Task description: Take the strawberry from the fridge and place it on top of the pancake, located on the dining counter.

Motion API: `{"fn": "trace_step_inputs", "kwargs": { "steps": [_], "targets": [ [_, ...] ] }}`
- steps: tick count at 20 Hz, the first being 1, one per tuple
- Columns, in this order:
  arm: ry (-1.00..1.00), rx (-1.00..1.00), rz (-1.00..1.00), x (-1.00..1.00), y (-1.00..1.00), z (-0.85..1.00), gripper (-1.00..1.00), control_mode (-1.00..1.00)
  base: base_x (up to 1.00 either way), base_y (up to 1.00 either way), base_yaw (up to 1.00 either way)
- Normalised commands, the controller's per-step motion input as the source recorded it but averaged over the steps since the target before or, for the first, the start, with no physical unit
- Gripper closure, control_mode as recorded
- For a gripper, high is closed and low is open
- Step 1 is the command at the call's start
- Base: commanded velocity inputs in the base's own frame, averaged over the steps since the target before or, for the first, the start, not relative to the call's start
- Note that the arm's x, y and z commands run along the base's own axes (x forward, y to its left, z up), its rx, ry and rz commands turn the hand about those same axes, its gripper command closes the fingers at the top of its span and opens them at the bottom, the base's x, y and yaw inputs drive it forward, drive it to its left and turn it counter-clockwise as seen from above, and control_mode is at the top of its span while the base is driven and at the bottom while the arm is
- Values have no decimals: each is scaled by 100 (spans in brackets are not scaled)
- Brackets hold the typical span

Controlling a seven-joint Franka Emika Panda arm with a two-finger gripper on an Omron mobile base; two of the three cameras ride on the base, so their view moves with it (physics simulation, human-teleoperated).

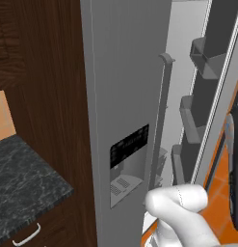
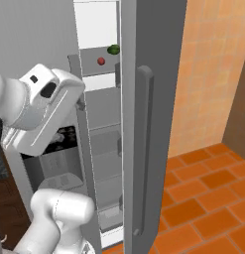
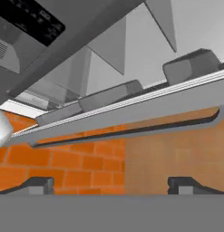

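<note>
The fridge [image 1: 125, 87] stands tall and grey, its left door shut with the black dispenser panel [image 1: 129, 144]. Its right door [image 2: 153, 124] is swung open, and door bins [image 1: 204, 58] line its inner side. Through the gap, the tiny red strawberry [image 2: 100, 61] sits on an upper shelf, with a small dark green round item [image 2: 113, 49] just above and right of it. My white hand [image 2: 47, 106] hovers in front of the left door, below and left of the strawberry. My gripper [image 3: 112, 185] is open with nothing between its fingertips [image 3: 38, 183]. The pancake and the dining counter are out of view.
A dark black-topped counter [image 1: 24, 178] over a drawer sits left of the fridge, against dark wood cabinets [image 1: 43, 72]. Orange tile floor [image 2: 203, 188] spreads to the right of the open door, below an orange wall. The door's long handle [image 2: 143, 149] faces outward.
</note>
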Motion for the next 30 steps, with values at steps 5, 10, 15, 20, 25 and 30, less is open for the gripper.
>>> {"fn": "trace_step_inputs", "kwargs": {
  "steps": [5, 10, 15, 20, 25, 30],
  "targets": [
    [6, -16, -28, 19, 5, -15, -100, -100, 0, 0, 0],
    [0, -11, -7, 7, 28, -16, -100, -100, 0, 0, 0],
    [0, -4, -1, 32, 16, -7, -100, -100, 0, 0, 0],
    [0, 0, 0, 47, 2, -6, -100, -100, 0, 0, 0],
    [0, 0, 0, 52, 2, -7, -100, -100, 0, 0, 0],
    [-5, 0, 0, 39, 4, -8, -100, -100, 0, 0, 0]
  ]
}}
